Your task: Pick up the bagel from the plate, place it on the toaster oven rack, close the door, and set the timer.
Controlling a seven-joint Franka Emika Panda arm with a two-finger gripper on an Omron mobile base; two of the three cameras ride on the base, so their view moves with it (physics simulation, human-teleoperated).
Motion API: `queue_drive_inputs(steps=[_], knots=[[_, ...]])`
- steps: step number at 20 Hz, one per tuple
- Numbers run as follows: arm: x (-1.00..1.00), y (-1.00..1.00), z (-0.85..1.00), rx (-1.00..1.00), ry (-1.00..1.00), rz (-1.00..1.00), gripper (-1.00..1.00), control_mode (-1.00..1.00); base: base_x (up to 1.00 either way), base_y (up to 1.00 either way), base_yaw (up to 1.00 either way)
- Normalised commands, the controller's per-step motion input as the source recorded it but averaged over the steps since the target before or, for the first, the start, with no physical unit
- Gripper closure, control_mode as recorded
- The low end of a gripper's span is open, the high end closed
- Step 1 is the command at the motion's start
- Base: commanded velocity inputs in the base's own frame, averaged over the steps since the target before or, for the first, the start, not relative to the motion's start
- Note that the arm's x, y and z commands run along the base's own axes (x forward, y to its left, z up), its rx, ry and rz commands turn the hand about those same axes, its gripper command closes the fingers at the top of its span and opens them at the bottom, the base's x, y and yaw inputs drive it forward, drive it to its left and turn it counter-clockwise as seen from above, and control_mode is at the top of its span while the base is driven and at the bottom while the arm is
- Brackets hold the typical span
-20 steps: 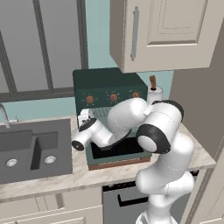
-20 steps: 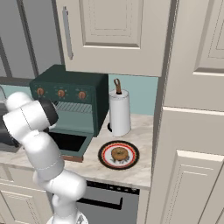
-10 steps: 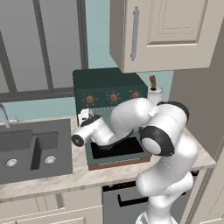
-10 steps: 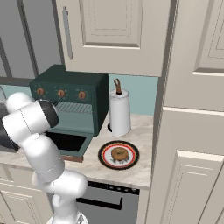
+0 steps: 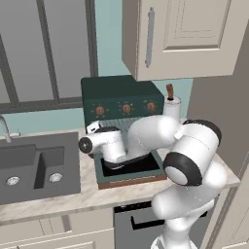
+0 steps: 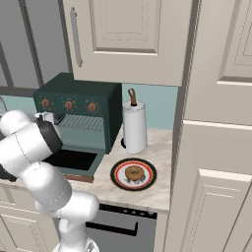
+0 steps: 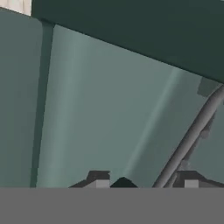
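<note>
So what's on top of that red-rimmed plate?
A small golden-brown bagel lies on the plate, roughly in the middle. The bagel covers part of the plate's centre pattern, so that part cannot be seen.

The arm [image 5: 189, 160] is built of glossy white rounded shells, fat and smooth like stacked capsules. Dark, near-black bands ring its joints; the widest shows as a black collar around the big elbow segment. The wrist ends in a white cylinder with a small dark round cap [image 5: 85, 145] on its end. No cables, screws or printed markings show on the shells.
</note>
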Motion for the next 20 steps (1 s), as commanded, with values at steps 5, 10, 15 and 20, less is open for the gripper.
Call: queue_drive_inputs(steps=[5,10,15,20], knots=[[-0.6,0.0,0.0,0.03,0.37,0.0,1.0,-1.0,0.0,0.0,0.0],[-0.73,0.0,0.0,0.04,0.42,-0.03,1.0,-1.0,0.0,0.0,0.0],[-0.96,0.0,-0.04,0.04,0.4,-0.04,1.0,-1.0,0.0,0.0,0.0],[-1.0,0.0,-0.15,0.02,0.36,-0.06,1.0,-1.0,0.0,0.0,0.0]])
